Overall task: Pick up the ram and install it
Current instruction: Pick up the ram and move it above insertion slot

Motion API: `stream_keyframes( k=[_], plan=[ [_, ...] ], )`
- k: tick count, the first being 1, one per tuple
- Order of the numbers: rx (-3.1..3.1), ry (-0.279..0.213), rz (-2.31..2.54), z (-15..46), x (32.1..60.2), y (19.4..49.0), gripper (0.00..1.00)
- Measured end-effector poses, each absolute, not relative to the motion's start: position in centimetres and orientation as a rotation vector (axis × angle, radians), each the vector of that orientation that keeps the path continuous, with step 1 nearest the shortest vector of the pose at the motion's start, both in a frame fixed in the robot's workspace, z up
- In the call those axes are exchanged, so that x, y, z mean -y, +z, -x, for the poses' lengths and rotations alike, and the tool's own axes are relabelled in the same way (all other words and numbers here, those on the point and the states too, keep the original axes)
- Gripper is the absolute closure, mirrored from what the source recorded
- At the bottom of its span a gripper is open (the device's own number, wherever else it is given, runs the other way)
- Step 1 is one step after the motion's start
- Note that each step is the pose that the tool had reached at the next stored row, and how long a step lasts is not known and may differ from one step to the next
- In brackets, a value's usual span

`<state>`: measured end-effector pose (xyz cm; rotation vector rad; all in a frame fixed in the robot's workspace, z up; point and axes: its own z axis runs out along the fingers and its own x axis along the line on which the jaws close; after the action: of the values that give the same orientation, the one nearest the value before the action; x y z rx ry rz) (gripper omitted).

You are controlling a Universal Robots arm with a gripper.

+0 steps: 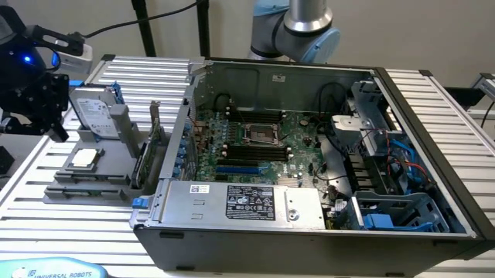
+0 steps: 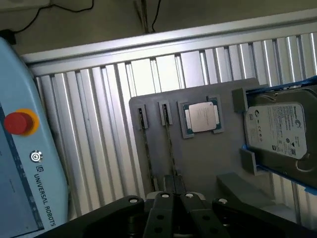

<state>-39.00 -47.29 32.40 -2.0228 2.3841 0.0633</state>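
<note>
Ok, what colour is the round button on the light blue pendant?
The button is red with a yellow ring, clearest in the wrist view.

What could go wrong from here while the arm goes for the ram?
The thin, edge-up ram stick nearest the black gripper stands close beside a second stick in the grey slotted tray, so the neighbour could get clipped. The square silver processor chip lies right beside them and might get knocked.
</note>
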Motion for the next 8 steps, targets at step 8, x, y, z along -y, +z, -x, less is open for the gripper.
stream_keyframes(
  k=[8],
  plan=[
    [-2.295,0.074,2.136,39.00,47.44,31.35,0.88]
  ],
)
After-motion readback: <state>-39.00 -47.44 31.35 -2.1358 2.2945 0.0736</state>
